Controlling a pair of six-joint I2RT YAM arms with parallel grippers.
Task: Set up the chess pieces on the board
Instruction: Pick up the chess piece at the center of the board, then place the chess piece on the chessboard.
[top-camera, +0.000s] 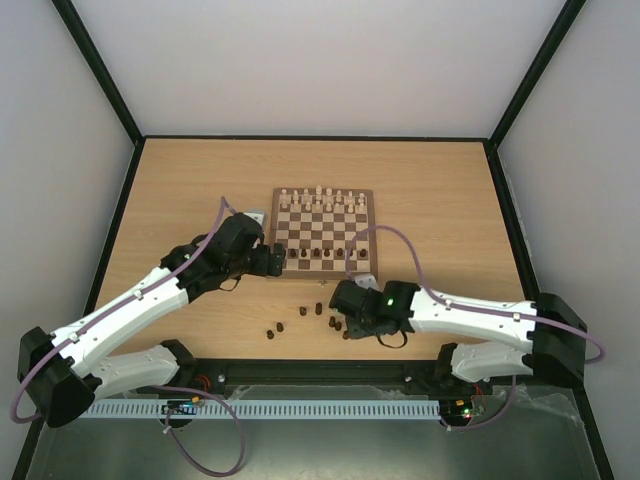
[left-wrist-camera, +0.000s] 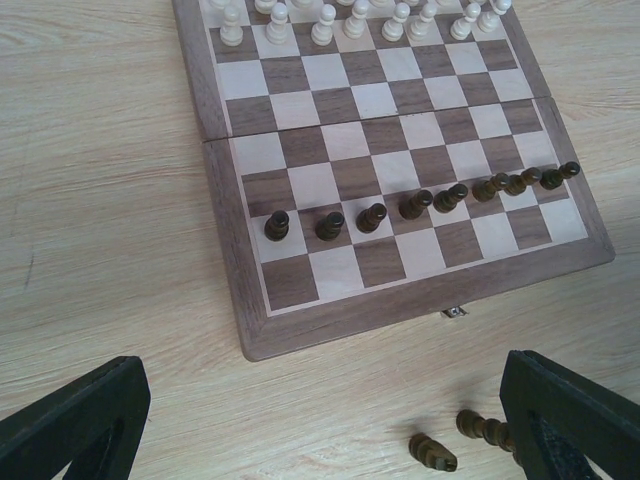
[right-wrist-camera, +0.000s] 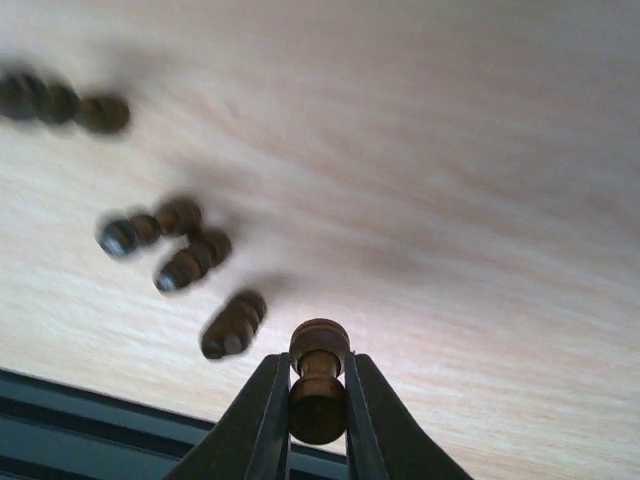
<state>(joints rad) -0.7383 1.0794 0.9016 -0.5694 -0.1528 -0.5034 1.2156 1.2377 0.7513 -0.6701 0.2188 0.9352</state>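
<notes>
Entry. We recorded the right gripper (right-wrist-camera: 318, 372) clamped on one dark piece (right-wrist-camera: 319, 345), off the near edge of the board (left-wrist-camera: 400, 305), with loose dark pieces (right-wrist-camera: 232, 325) lying just beside it. The left gripper (left-wrist-camera: 320, 420) stood spread wide and held nothing, short of the board's near edge. On the board we saw dark pawns (left-wrist-camera: 415, 204) in one row and cream pieces (left-wrist-camera: 325, 25) along the far side.

The board (top-camera: 323, 232) has 4 open rows between the cream pieces (left-wrist-camera: 325, 25) at its far side and the row of 8 dark pawns (left-wrist-camera: 415, 203); its nearest row is bare too. On the bench (top-camera: 180, 190) in front of the board, loose dark pieces (top-camera: 281, 327) lie scattered, crowding the right hand (right-wrist-camera: 318, 375), which grips a dark piece (right-wrist-camera: 318, 345). Bare bench flanks the board on both sides.
</notes>
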